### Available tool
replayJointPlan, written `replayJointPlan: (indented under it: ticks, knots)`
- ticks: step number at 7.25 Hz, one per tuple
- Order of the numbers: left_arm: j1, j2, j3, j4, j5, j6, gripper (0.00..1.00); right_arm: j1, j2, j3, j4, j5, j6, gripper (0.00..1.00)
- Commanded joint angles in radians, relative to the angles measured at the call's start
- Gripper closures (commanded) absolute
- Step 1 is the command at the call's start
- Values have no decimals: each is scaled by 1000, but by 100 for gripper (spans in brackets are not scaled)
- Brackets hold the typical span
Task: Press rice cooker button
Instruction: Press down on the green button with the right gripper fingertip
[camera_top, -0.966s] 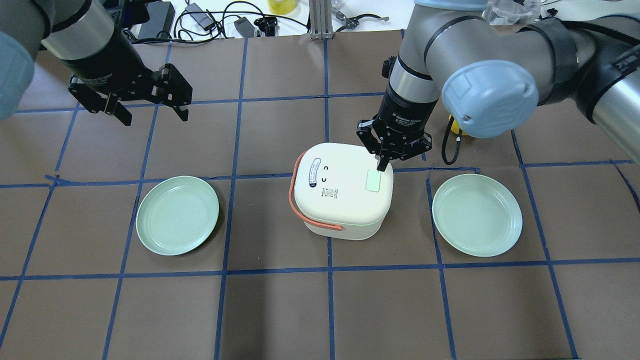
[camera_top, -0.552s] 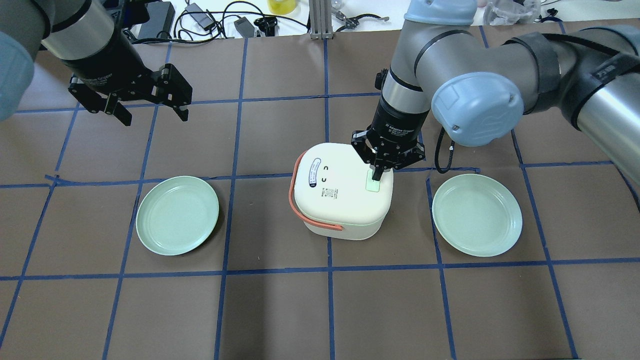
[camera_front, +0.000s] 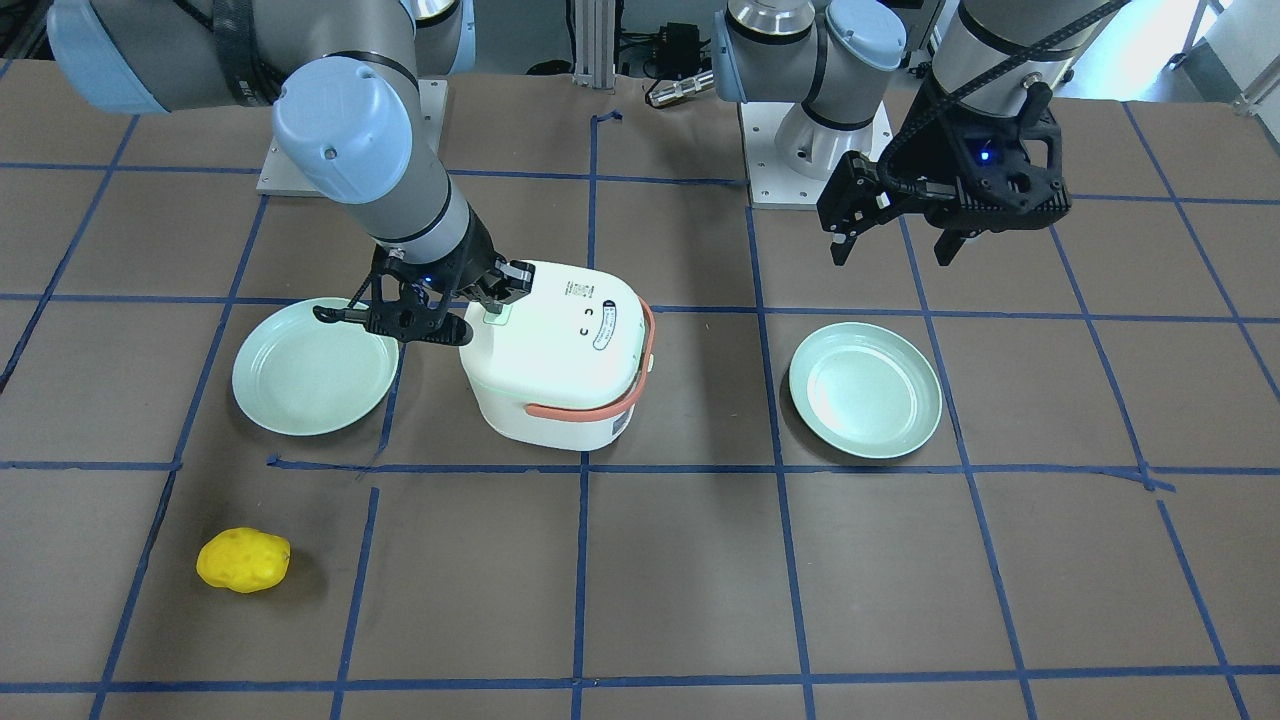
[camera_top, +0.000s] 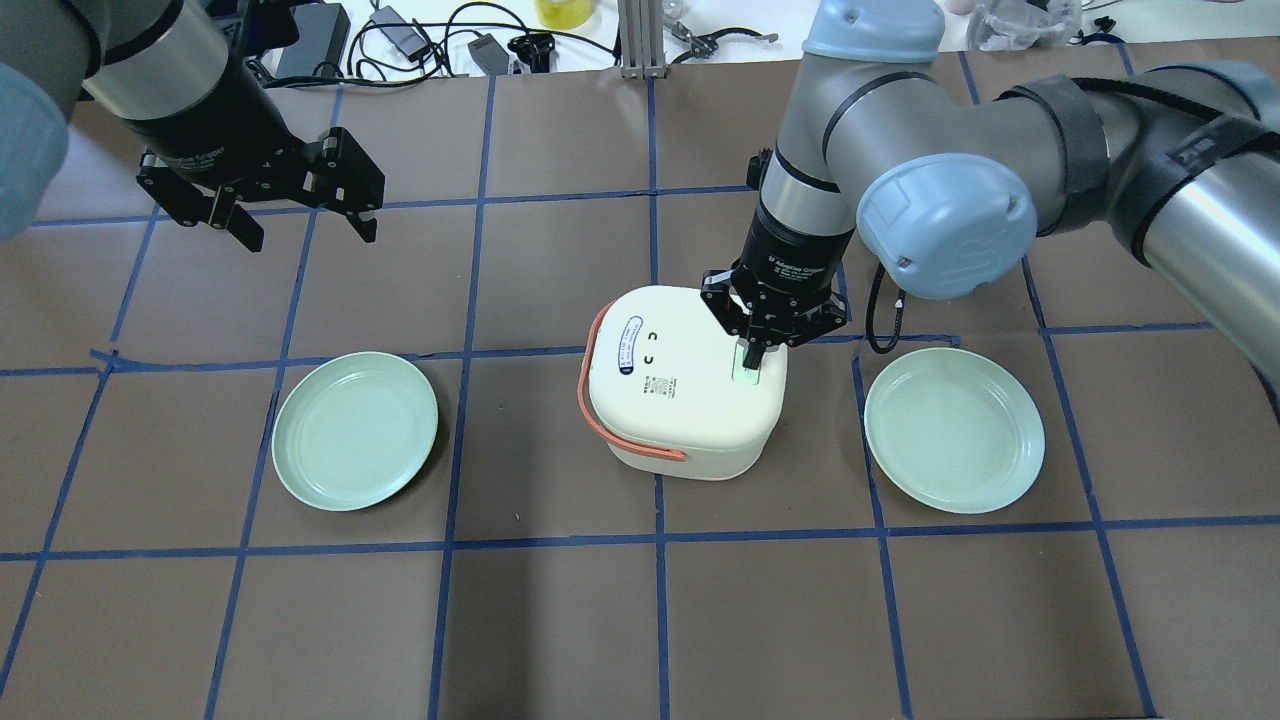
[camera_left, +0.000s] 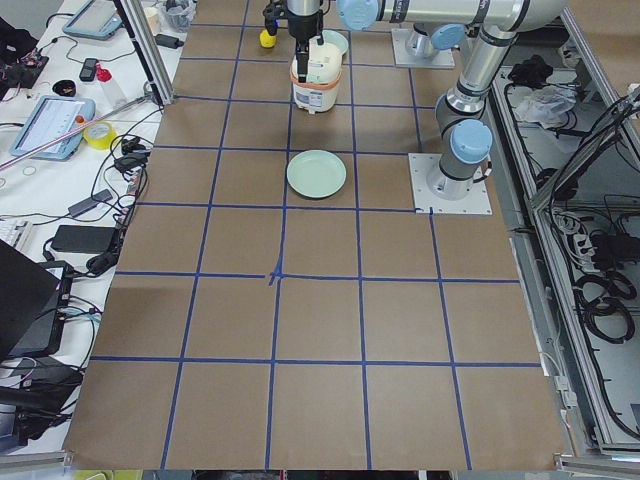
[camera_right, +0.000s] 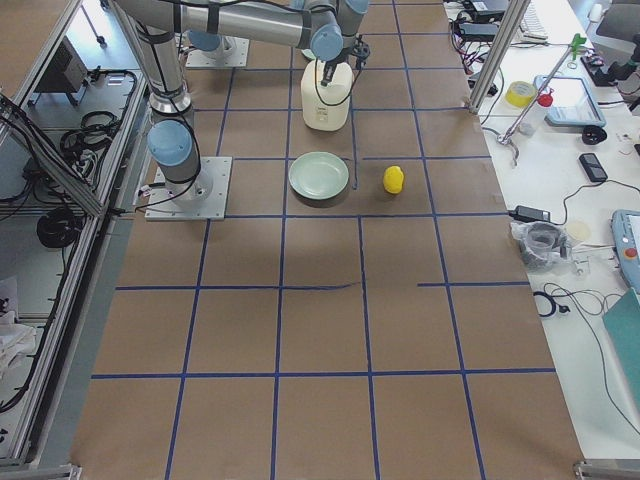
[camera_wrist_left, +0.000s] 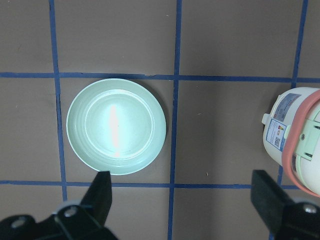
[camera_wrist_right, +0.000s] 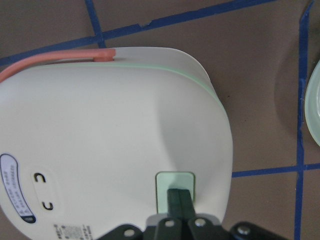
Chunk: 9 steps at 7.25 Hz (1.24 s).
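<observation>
You've got the R claw (camera_top: 750, 360) down on the rice cooker (camera_top: 680, 400), its fingers (camera_wrist_right: 180, 200) pressed together into one narrow tip w/ nothing pinched btw them. That tip sits on the button (camera_wrist_right: 175, 180), the small mint-green pad at the edge of the lid (camera_top: 690, 330) on the robot's right side, opp. the salmon handle (camera_top: 583, 400). In the right wrist view the dark fingers cover the pad's near half and the far half shows pale green. Whether the pad is pushed in, you can't tell from these views. The cooker stands upright approx mid-desk (camera_top: 560, 620), which is brown w/ a blue grid. The lid is closed, w/ the oval label (camera_top: 628, 346) toward the handle side. The L claw (camera_top: 310, 236) hangs above the desk on the robot's left, well apart from the cooker, fingers spread wide and holding nothing. Its wrist cam looks straight down on a green plate (camera_top: 355, 430), w/ the cooker's handle side at the frame's edge. A second green plate (camera_top: 955, 430) lies on the cooker's other side. Both plates are apart from the cooker. A yellow lump (camera_front: 243, 560) lies on the desk past that second plate, toward the operators' side.
</observation>
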Motion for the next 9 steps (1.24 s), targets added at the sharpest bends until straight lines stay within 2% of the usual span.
replayJointPlan:
  ticks: [1, 5, 7, 8, 9]
  knots:
    - [0, 0, 0, 0, 0, 0, 0, 0, 1, 0, 1, 0, 0, 100]
    - [0, 0, 0, 0, 0, 0, 0, 0, 11, 2, 1, 8, 4, 100]
    - [0, 0, 0, 0, 0, 0, 0, 0, 2, -43, 2, 8, 32, 100]
    - [0, 0, 0, 0, 0, -1, 0, -1, -2, -97, 14, -11, 44, 79]
    - [0, 0, 0, 0, 0, 0, 0, -5, -3, -166, 52, -47, 47, 24]
